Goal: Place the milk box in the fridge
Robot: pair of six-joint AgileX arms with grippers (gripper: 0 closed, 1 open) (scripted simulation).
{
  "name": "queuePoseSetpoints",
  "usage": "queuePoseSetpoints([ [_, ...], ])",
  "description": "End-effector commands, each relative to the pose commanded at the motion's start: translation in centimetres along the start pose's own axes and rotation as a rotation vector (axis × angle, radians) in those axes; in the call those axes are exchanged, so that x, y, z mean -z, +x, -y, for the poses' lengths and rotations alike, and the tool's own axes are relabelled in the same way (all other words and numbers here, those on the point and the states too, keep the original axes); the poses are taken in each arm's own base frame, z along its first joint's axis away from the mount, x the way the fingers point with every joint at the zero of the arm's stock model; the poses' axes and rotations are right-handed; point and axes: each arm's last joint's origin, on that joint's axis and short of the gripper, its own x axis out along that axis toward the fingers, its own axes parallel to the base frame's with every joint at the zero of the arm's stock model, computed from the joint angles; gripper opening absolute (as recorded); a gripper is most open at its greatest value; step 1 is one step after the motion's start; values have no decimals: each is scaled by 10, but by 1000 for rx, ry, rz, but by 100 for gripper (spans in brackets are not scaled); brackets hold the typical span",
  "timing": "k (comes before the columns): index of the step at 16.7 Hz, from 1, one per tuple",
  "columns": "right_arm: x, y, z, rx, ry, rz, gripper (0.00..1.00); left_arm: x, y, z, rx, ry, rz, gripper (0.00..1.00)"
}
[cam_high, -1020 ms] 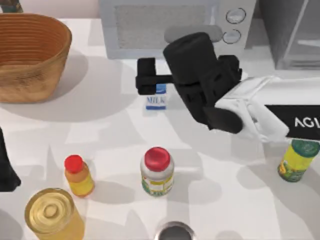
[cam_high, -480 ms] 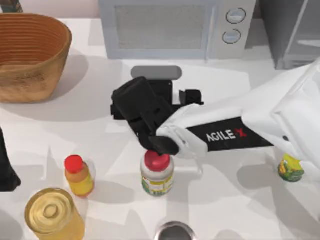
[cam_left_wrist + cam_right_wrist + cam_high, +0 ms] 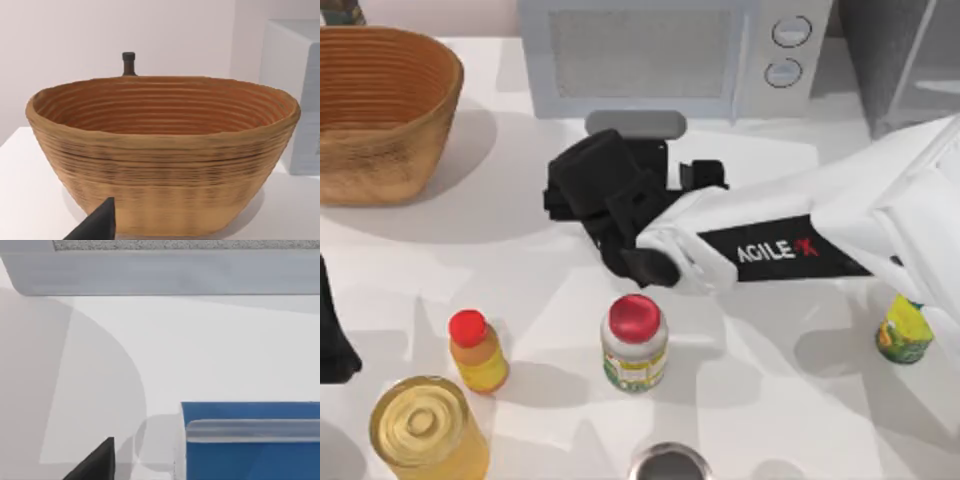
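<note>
A: Where's the milk box (image 3: pixel 250 440)?
B: On the table before the microwave (image 3: pixel 660 55), under the right gripper (image 3: pixel 620 195); grip state, I can't tell.
A: Step?
B: Probably grasping. Next: secure it, carry to the fridge (image 3: pixel 910 60), right of the microwave.

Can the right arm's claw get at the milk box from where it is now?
Probably yes: the right claw hangs in front of the microwave, and its wrist view shows the milk box blue top right below, with bare table around.
</note>
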Motion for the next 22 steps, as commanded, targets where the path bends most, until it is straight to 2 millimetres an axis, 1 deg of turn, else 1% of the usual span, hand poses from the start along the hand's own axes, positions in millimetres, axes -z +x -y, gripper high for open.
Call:
queuePoseSetpoints([
  [3,-10,21,6,1,-6,4,100,0,0,0,0,0,0,100],
  [6,-6,38,7,1,-2,8,100,0,0,0,0,0,0,100],
  [8,5,40,2,2,-2,2,100,0,0,0,0,0,0,100],
  [10,14,36,-5,1,-5,4,100,0,0,0,0,0,0,100],
  [14,15,36,-6,1,-5,6,100,0,0,0,0,0,0,100],
  [22,15,36,-6,1,-5,6,40,0,0,0,0,0,0,100],
])
